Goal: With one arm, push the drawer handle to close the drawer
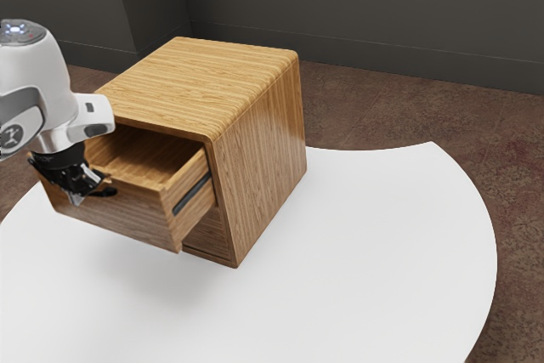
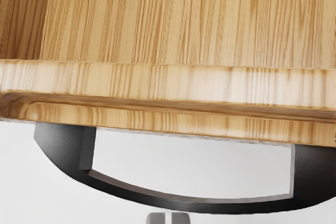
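A: Where's the drawer (image 1: 127,212)?
B: Pulled out of the cabinet (image 1: 262,146), jutting over the tabletop (image 1: 374,227) near its edge at the exterior view's left, well apart from the corner at the exterior view's right.
A: And the jaws?
B: Drawn nearly together, nothing between them, just outside the handle (image 2: 184,205).
A: Should they grip it?
B: No need. The handle is a stiff-looking, smooth black bow joined at 2 ends, so I'd push the middle of its bar straight toward the cabinet.
A: Heavy going?
B: I'd guess not. The wood looks rigid, and the slide (image 1: 192,192) along its side should carry it. Pushing near 1 end could skew it, and the smooth bar might let the tips slip.
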Robot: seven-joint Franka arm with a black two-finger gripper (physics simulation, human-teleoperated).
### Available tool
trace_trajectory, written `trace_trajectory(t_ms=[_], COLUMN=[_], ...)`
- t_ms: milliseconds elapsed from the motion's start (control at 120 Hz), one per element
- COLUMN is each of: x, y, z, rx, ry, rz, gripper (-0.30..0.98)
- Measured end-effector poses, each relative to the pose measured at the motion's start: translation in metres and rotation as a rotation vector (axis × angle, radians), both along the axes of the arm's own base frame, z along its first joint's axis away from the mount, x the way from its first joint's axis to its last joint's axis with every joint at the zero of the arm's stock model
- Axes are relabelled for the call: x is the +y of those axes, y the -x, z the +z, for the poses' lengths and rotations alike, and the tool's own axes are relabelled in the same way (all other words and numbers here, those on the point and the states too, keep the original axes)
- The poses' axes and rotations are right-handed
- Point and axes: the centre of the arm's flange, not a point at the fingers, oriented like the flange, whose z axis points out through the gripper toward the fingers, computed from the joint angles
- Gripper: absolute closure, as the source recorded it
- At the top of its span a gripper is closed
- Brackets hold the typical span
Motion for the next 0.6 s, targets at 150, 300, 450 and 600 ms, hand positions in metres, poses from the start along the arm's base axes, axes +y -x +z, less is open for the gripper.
trace_trajectory(t_ms=[150, 300, 450, 600], x=[-0.003, -0.004, -0.005, -0.005], y=[-0.008, -0.017, -0.025, -0.029], z=[-0.003, -0.005, -0.008, -0.011], rx=[-0.027, -0.067, -0.104, -0.144], ry=[-0.023, -0.027, -0.024, -0.022], rz=[-0.029, -0.049, -0.065, -0.077], gripper=[0.79, 0.79, 0.79, 0.79])
